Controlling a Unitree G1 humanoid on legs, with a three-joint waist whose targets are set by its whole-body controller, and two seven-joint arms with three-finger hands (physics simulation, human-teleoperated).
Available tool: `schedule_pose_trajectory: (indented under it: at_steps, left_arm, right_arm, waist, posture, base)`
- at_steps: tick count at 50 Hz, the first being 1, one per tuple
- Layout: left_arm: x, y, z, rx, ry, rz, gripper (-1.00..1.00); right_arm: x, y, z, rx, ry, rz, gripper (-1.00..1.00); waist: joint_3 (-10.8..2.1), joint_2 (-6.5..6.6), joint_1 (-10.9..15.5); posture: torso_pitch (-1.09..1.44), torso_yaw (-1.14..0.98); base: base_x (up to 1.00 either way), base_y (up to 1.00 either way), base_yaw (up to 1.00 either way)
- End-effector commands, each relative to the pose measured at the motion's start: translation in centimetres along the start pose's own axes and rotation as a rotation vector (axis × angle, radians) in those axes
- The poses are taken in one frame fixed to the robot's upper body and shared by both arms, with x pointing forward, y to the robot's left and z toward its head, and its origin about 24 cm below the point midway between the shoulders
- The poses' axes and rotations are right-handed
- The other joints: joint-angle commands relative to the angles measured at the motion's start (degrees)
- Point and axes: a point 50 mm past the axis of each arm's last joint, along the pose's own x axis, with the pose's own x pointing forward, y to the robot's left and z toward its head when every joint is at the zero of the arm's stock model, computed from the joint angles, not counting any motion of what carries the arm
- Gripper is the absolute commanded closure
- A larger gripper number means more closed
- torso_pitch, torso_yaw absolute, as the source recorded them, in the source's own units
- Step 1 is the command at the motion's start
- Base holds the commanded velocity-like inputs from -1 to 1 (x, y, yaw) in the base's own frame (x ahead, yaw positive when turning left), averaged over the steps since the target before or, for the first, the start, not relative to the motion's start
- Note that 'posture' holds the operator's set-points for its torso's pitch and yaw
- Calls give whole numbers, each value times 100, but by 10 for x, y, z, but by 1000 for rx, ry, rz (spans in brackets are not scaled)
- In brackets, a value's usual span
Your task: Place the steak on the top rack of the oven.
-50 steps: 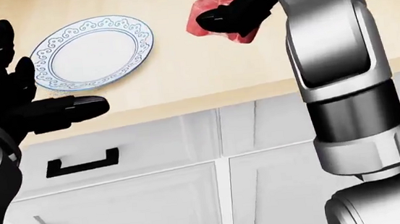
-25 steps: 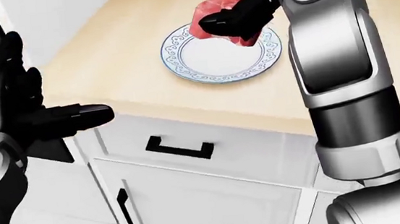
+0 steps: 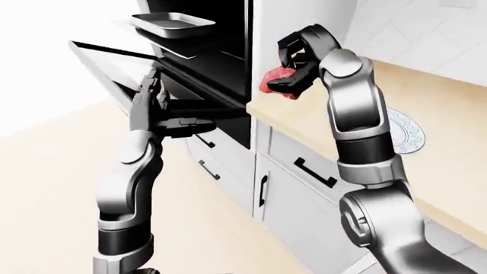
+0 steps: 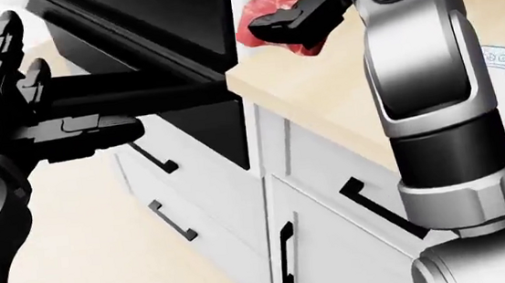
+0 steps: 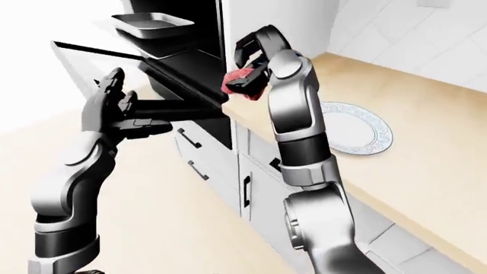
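**Fingers clenched on the steak above the surface's edge**

Fingers (image 3: 293, 57) of our right hand (image 3: 298, 64) are clenched around the red steak (image 3: 272, 79), which hangs in the air above the left edge of the wooden surface (image 5: 426, 114), just beside the open oven (image 3: 201, 63). Our left hand (image 5: 114, 111) is spread, its fingers (image 5: 152, 124) released and holding nothing, out by the lowered oven door (image 3: 114, 63). We see a grey baking tray (image 5: 151, 24) sitting on a rack inside the oven, above the door. Farther right on the surface, well apart from the steak, lies a white plate (image 5: 358, 134) with a blue patterned rim. White cabinet drawers (image 4: 329, 176) with black handles run below the surface.
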Motion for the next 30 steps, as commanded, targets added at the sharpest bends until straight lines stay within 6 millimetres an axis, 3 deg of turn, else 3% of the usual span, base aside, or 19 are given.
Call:
schedule_pose_trajectory:
  at_steps: [1,3,6,12,14,15,16,17,19,21,27,28,29,30]
  left_arm:
    - [0,10,13,10,-54,52,-100]
    - [-1,10,14,10,-54,52,-100]
    - [0,10,13,10,-54,52,-100]
    - [-1,10,12,12,-52,52,-100]
    - [-1,10,12,13,-52,52,-100]
    - [-1,10,13,13,-52,52,-100]
    - [-1,10,12,13,-52,52,-100]
    - [-1,9,13,13,-52,51,-100]
    - [0,9,13,13,-53,51,-100]
    - [0,9,14,13,-54,50,-100]
    - [-1,9,13,13,-52,50,-100]
    - [-1,9,13,13,-52,50,-100]
    - [-1,9,13,12,-52,49,-100]
    - [-1,9,13,13,-52,49,-100]
  right_arm:
    - [-7,-7,25,-19,-99,-35,100]
    - [-7,-6,24,-19,-98,-34,100]
    - [-6,-6,23,-19,-98,-32,100]
    - [-6,-2,18,-18,-92,-25,100]
    - [-6,-2,18,-18,-92,-24,100]
    - [-6,-2,18,-19,-92,-25,100]
    - [-6,-2,19,-20,-92,-23,100]
    - [-6,-3,19,-21,-92,-23,100]
    - [-6,-3,19,-22,-91,-24,100]
    - [-6,-2,18,-22,-91,-23,100]
    - [-6,-2,19,-23,-92,-23,100]
    - [-6,-2,19,-23,-93,-24,100]
    - [-7,-3,19,-21,-94,-23,100]
    - [-7,-3,19,-21,-95,-22,100]
  waist:
    - [-145,-33,110]
    - [-210,40,121]
    - [-157,234,95]
    - [-150,722,33]
    - [-224,1011,39]
    - [-314,1013,37]
    - [-232,935,85]
    - [-219,923,127]
    - [-270,761,191]
    - [-225,621,221]
    - [-111,255,124]
    - [-124,129,122]
    - [-198,-78,119]
    - [-304,-55,133]
  posture:
    - [0,0]
    - [0,0]
    - [0,0]
    - [0,0]
    - [0,0]
    - [0,0]
    - [0,0]
    - [0,0]
    - [0,0]
    - [0,0]
    - [0,0]
    - [0,0]
    - [0,0]
    - [0,0]
  base:
    - [0,0,100]
    - [0,0,100]
    - [0,0,100]
    - [0,0,100]
    - [0,0,100]
    - [0,0,100]
    - [0,0,100]
    - [0,0,100]
    - [0,0,100]
    - [0,0,100]
    - [0,0,100]
    - [0,0,100]
    - [0,0,100]
    - [0,0,100]
